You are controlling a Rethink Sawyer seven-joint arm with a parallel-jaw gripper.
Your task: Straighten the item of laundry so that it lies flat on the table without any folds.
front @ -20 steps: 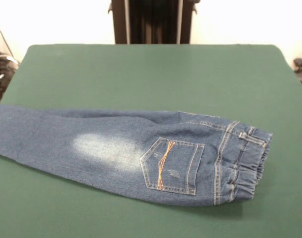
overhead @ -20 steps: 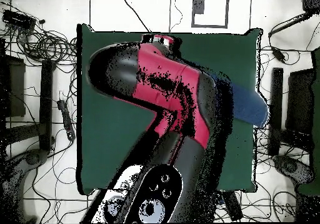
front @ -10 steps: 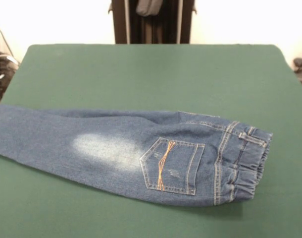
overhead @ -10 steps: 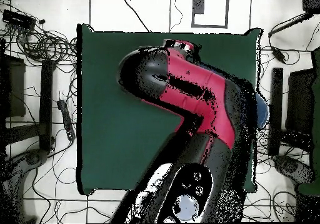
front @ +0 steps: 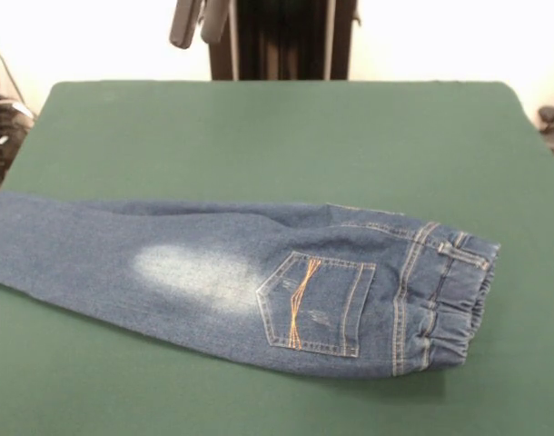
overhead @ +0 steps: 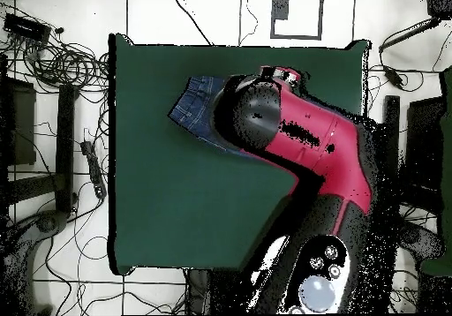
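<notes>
The end effector [front: 200,23] shows only as two grey fingertips at the top edge of the front view, hanging above the far rim of the worktop [front: 277,127]. The tips stand slightly apart with a gap between them, so it is open and grips nothing. It touches neither cloth nor worktop.

The jeans [front: 241,282] lie well apart from the end effector, nearer the camera and below it in the front view, on the green worktop. They are doubled lengthwise, one leg on the other. The elastic waistband [front: 454,304] sits low and to the right of the end effector; the legs run off to the left, past the picture's edge. The back pocket [front: 315,304], with crossed orange lines, faces up, below and right of the end effector. A faded pale patch [front: 195,272] lies almost directly below the end effector, on the leg.

In the overhead view the red and black arm [overhead: 300,154] covers most of the jeans; only the waistband end [overhead: 196,109] shows, left of the arm.
</notes>
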